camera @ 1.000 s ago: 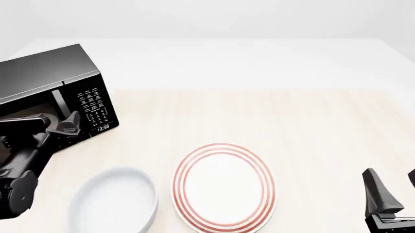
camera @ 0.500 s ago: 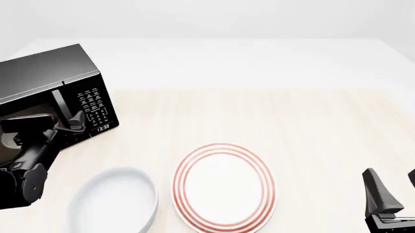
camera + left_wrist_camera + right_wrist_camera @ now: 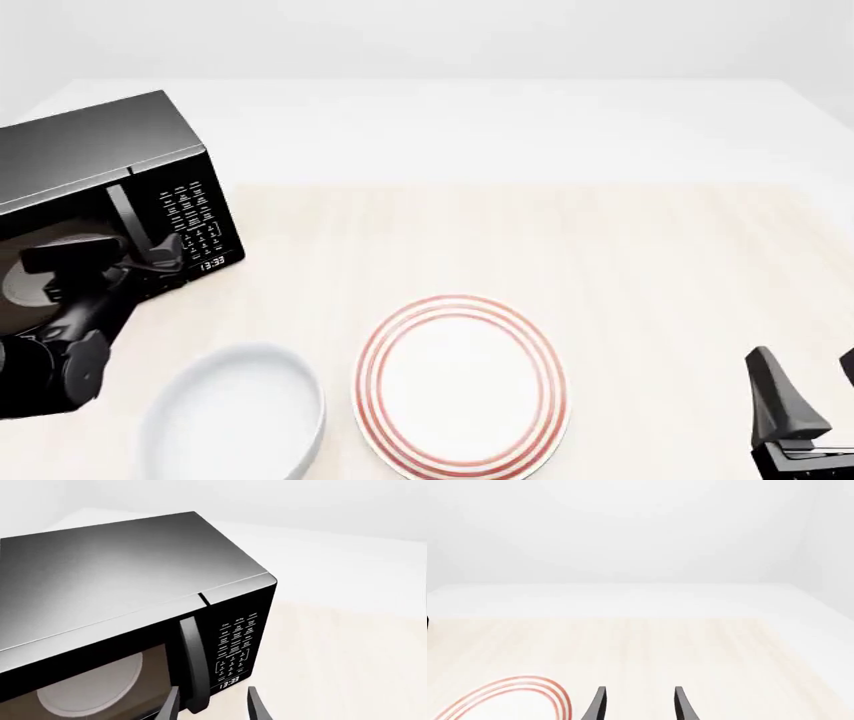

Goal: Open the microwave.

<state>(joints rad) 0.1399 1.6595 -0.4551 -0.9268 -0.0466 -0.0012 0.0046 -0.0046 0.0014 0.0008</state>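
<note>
Pale woodgrain counter (image 3: 641, 260) under white walls, glossy black boxy microwave (image 3: 94, 160), left gripper (image 3: 212, 707) fingers parted astride its handle (image 3: 191, 665), right gripper (image 3: 639, 705) fingers apart

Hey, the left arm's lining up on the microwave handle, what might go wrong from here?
1. The left gripper has its jaws open around only the bottom end of the handle; closing there may slip off.
2. The microwave sits at the table's left edge, angled; a pull might drag the whole box rather than swing the door.
3. The white bowl lies just right of the left arm, so a wide pull-back could knock it.
</note>
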